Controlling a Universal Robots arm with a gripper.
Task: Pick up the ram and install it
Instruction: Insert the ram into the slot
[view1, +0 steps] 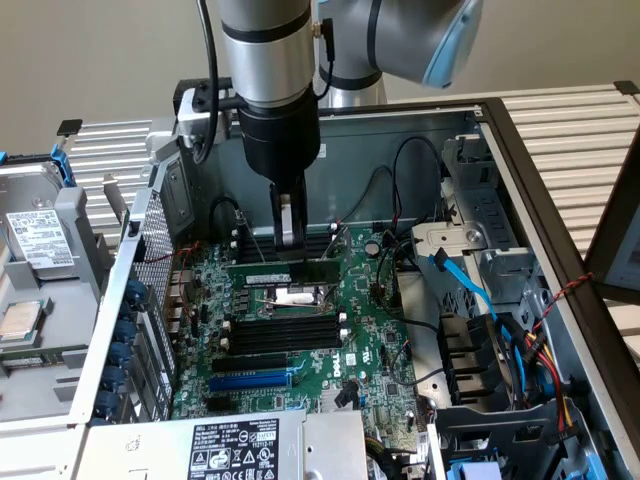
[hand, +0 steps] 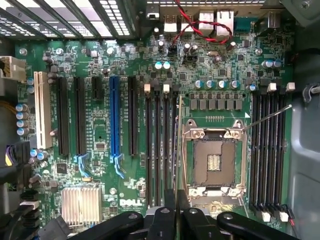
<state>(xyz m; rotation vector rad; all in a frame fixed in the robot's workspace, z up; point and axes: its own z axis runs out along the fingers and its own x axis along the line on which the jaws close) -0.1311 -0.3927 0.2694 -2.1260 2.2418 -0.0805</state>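
Note:
My gripper (view1: 288, 238) hangs inside the open computer case, shut on the ram (view1: 300, 271), a long dark stick with a white label strip. It is held level just above the motherboard (view1: 370, 350). In the wrist view the ram (hand: 179, 145) shows edge-on as a thin line running out from between my gripper (hand: 176, 207). It lies over the gap between the bank of empty black slots (hand: 159, 145) and the open CPU socket (hand: 214, 160). I cannot tell whether it touches the board. More empty slots (view1: 275, 330) lie in front of the socket (view1: 295, 296).
A second bank of slots (hand: 267, 150) sits on the socket's other side. The blue expansion slot (hand: 114, 120) and a heatsink (hand: 80, 205) lie further off. Cables and a drive cage (view1: 480, 350) crowd the exterior view's right; the power supply (view1: 240, 450) is in front, a hard drive (view1: 40, 240) outside the case.

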